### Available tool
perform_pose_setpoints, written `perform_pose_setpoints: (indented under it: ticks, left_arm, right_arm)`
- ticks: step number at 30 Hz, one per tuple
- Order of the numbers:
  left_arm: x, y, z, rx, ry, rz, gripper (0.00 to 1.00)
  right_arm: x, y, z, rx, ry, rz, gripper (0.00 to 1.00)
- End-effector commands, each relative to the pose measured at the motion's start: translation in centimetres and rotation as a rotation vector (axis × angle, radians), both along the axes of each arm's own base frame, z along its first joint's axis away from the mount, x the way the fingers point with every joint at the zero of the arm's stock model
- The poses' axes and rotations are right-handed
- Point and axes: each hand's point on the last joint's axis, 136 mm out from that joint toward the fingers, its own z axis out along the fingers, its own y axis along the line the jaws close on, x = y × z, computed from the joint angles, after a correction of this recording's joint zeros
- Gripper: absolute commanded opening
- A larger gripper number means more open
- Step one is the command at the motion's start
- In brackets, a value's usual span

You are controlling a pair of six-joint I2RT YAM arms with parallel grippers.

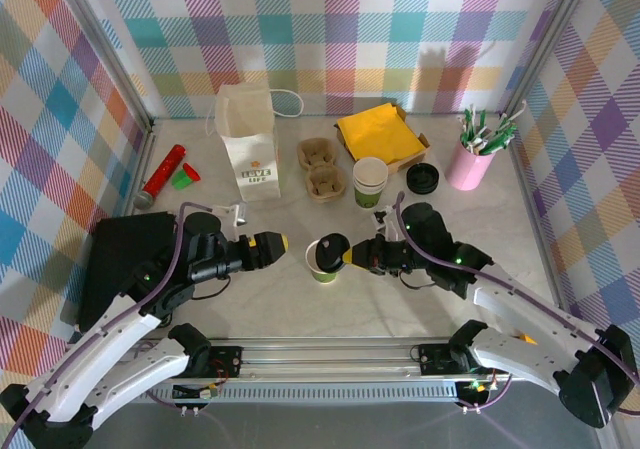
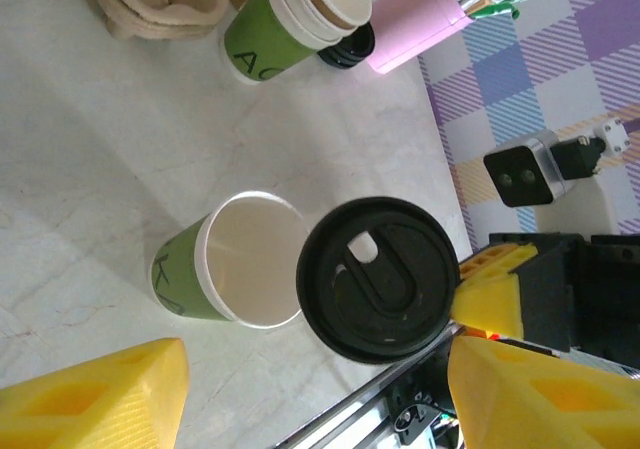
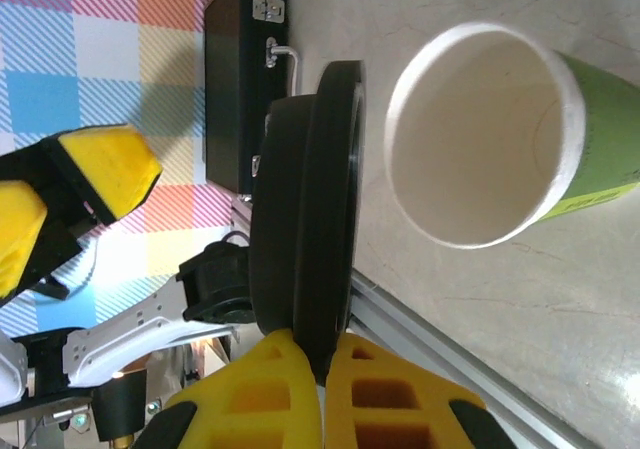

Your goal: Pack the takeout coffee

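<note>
Holding the left jaws wide and empty, just beside the paper cup (image 2: 250, 259) standing open in the middle of the bench (image 1: 290, 304). Looks empty, so probably light, thin-walled, easy to crush or tip: better taken low round the green wall, gently. Pinching the black lid (image 2: 378, 277) by its edge in the right jaws, upright, just beside the rim, not yet on. Stiff, slick plastic.

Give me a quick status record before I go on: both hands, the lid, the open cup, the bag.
Right hand: shut on the black lid, gripping its rim
Lid: beside the open cup, not seated on it
Cup: upright, empty inside
Left hand: open, holding nothing
Bag: upright, farther back, left of the cup
</note>
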Motion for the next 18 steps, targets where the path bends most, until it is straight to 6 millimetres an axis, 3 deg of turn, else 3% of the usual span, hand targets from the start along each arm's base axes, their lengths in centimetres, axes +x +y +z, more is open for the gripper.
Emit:
perform_pose_setpoints:
  ticks: [1,18]
  left_arm:
    - [0.2,-0.6,0.9,-0.046,-0.023,-0.015,0.69]
    - [0.3,-0.8,0.9,-0.057,-0.016,-0.011,0.68]
  right_arm:
    - [0.6,0.8,0.4,0.062,-0.002,0.009,0.0]
    - [1.5,0.9,-3.0,0.031,0.036,0.011,0.0]
